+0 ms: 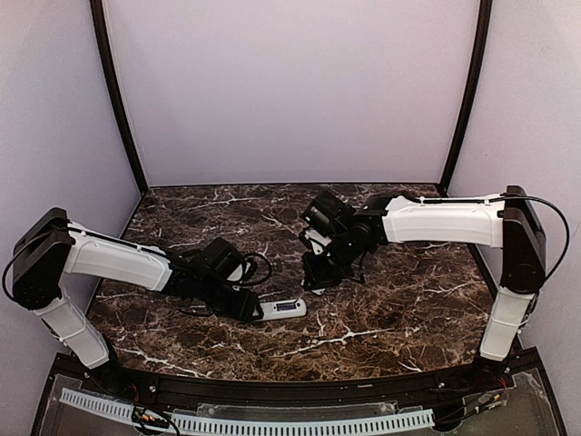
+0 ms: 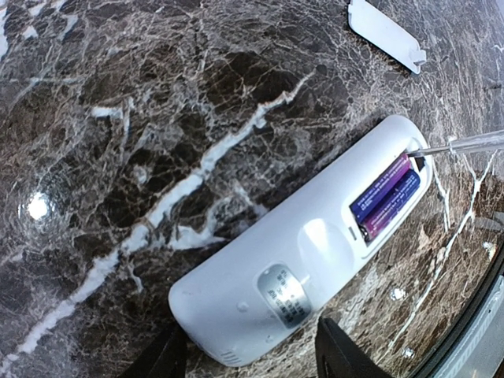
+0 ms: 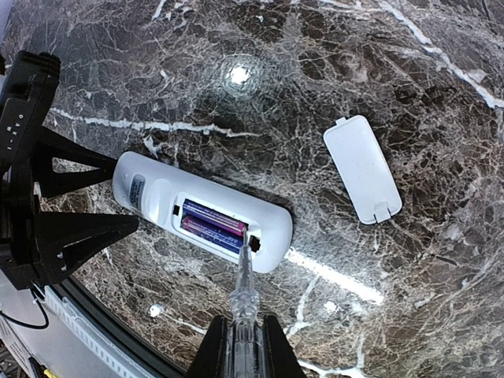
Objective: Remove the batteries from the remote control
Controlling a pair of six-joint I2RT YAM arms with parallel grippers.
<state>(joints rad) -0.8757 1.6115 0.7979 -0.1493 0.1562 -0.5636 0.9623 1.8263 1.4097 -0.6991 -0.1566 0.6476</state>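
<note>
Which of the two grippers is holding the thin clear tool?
The right gripper: it clamps the clear tool, while the left gripper straddles the remote control.

The marble table (image 1: 390, 300) is being lit brightly from overhead, with lamp glare being mirrored in both wrist views; short shadows are being cast, and edges are being bowed by lens distortion.

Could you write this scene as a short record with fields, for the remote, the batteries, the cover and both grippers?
remote control: back up on the table, compartment open
batteries: both inside, side by side
cover: off, lying apart from the remote
left gripper: jaws astride the remote's end; grip unclear
right gripper: jaws shut on a clear tool, tip at the compartment's end
</note>
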